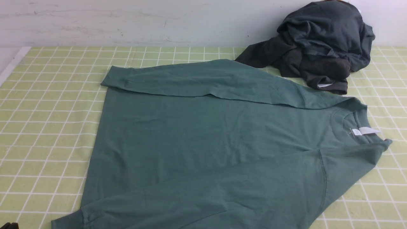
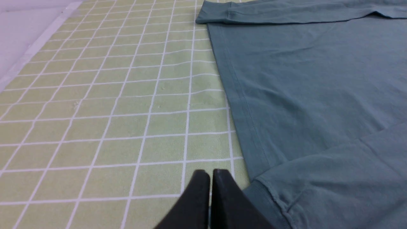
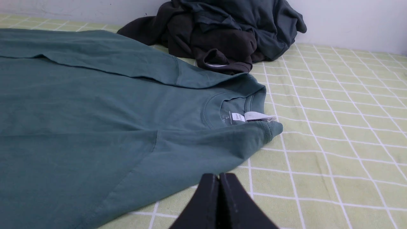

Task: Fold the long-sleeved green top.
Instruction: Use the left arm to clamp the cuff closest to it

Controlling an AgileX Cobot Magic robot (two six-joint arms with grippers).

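Front view: the green top [image 1: 203, 136] lies flat on the checked table [image 1: 47, 111], neck to my right, sleeves folded across the body. It is soft, light and limp; grasp it at the edge corners. My left gripper [image 2: 210, 178] is clenched and empty, just beside its bottom edge. My right gripper [image 3: 219, 179] is clenched and empty, near its neck end.

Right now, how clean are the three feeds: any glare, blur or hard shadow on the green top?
Front view: soft, even light, no glare, green long-sleeved top sharp; the charcoal heap merges in its darkest folds. Left wrist view: the top reads bluer, left fingers a flat black silhouette. Right wrist view: white neck label clear, its print too small to read, right fingers equally black.
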